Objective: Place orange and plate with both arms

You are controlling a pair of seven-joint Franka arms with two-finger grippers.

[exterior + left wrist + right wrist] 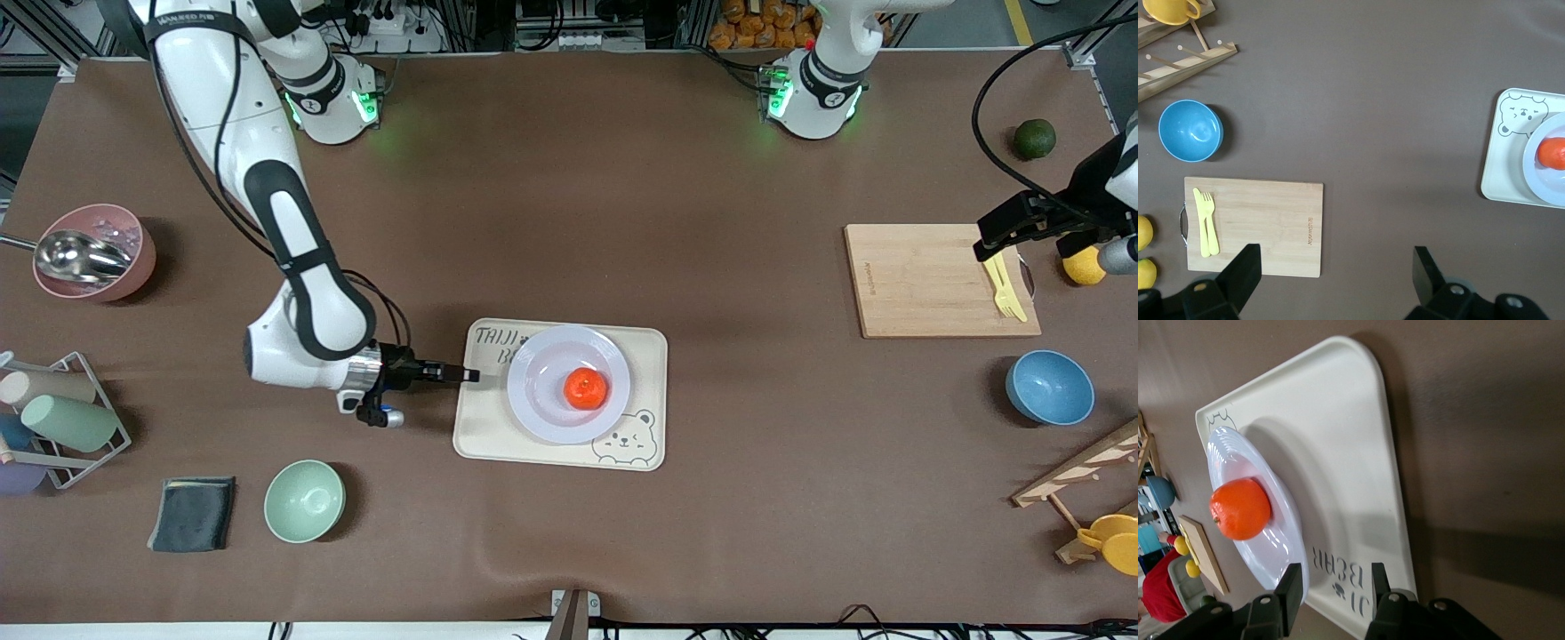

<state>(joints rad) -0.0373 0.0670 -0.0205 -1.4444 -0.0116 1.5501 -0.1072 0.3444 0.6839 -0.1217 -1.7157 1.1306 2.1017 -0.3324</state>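
**Plate sits straight ahead of my right jaws, on the tray**

The orange (586, 388) rests in the plate (534, 404), and the plate lies on the bear-print tray (642, 354). My right gripper (469, 375) is low at the tray's edge toward the right arm's end of the table, jaws parted with nothing between them, the plate's rim just ahead of the fingertips. My left gripper (1335, 267) waits over the cutting board (916, 280), jaws spread wide and empty, well apart from the plate. I judge the right arm far nearer for any next move.
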